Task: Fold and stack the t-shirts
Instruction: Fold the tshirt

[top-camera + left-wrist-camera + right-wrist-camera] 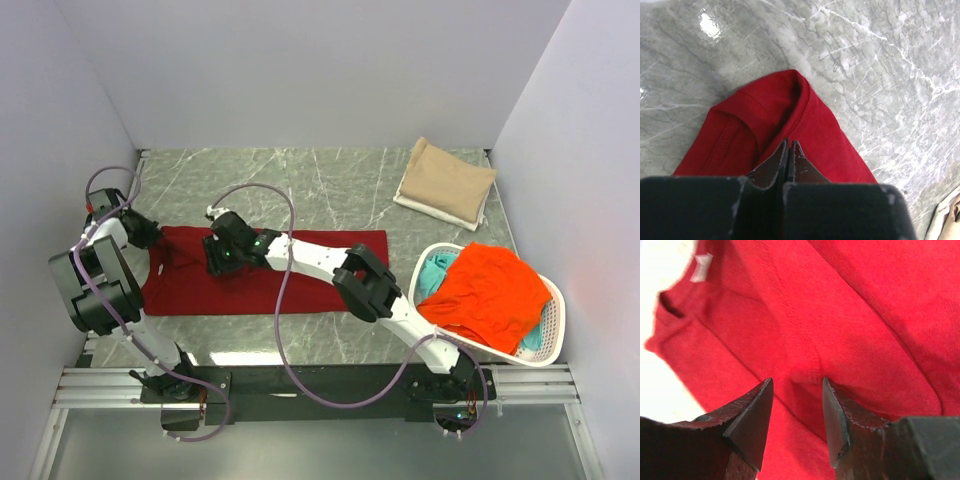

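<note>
The dark red t-shirt (300, 270) lies spread flat across the table's middle. My left gripper (145, 232) is at its left end, its jaws pressed together (790, 142) on a raised fold of the red cloth (790, 100). My right gripper (222, 255) is low over the shirt's left part, open (797, 382), with a small bump of red cloth (805, 375) between the fingers. The white neck label (701, 266) shows beyond them. A folded tan t-shirt (445, 182) lies at the back right. An orange-red t-shirt (490, 290) and a teal one (435, 270) lie in the basket.
The white laundry basket (555, 320) stands at the right edge of the marble-patterned table (300, 180). White walls close in the left, back and right sides. The right arm (330, 262) stretches across the red shirt.
</note>
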Robot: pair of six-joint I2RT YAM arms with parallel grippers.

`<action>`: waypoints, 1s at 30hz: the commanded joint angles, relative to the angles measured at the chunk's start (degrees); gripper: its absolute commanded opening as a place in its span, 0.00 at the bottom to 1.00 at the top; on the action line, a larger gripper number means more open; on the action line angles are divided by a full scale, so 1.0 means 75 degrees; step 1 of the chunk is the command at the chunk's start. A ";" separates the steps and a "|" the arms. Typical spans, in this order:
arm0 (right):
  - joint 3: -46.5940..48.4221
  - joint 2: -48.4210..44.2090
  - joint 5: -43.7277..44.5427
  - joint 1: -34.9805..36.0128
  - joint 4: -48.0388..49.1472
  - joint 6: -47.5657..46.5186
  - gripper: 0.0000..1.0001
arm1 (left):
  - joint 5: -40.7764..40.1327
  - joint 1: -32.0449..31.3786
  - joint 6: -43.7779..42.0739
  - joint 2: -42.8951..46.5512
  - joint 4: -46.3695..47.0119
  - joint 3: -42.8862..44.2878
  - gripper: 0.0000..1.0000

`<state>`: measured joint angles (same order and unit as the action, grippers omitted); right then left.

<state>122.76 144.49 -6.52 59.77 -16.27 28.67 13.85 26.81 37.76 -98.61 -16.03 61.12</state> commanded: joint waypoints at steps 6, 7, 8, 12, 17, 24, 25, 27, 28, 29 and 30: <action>0.0413 0.0270 0.0846 0.0234 -0.0139 -0.0225 0.52 | 0.0111 0.0047 0.0122 0.0527 0.0356 -0.0216 0.00; 0.0460 0.0317 0.0858 0.0222 -0.0151 -0.0190 0.52 | 0.0122 0.0035 0.0110 0.0527 0.0345 -0.0216 0.00; 0.0472 0.0341 0.0858 0.0246 -0.0151 -0.0154 0.52 | 0.0146 0.0047 0.0122 0.0538 0.0345 -0.0228 0.00; 0.0530 0.0446 0.1186 0.0222 -0.0104 0.0009 0.50 | 0.0169 0.0047 0.0134 0.0620 0.0380 -0.0321 0.00; 0.0648 0.0610 0.1537 0.0222 -0.0127 0.0174 0.48 | 0.0181 0.0047 0.0133 0.0702 0.0415 -0.0427 0.00; 0.0729 0.0739 0.2018 0.0222 -0.0092 0.0490 0.27 | 0.0240 0.0047 0.0145 0.0737 0.0415 -0.0427 0.00; 0.0730 0.0751 0.2053 0.0234 -0.0092 0.0525 0.17 | 0.0240 0.0035 0.0145 0.0761 0.0415 -0.0450 0.00; 0.0695 0.0739 0.2170 0.0234 -0.0080 0.0642 0.07 | 0.0228 0.0035 0.0134 0.0773 0.0427 -0.0462 0.00; 0.0648 0.0716 0.2182 0.0234 -0.0057 0.0701 0.04 | 0.0228 0.0035 0.0134 0.0773 0.0415 -0.0474 0.00; 0.0578 0.0681 0.2171 0.0222 0.0024 0.0725 0.03 | 0.0251 0.0047 0.0122 0.0784 0.0427 -0.0486 0.00; 0.0380 0.0565 0.2136 0.0222 0.0083 0.0794 0.00 | 0.0251 0.0047 0.0122 0.0808 0.0415 -0.0497 0.00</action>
<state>126.56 148.31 7.01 61.25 -16.53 32.80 14.79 26.81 38.61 -95.31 -14.35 57.87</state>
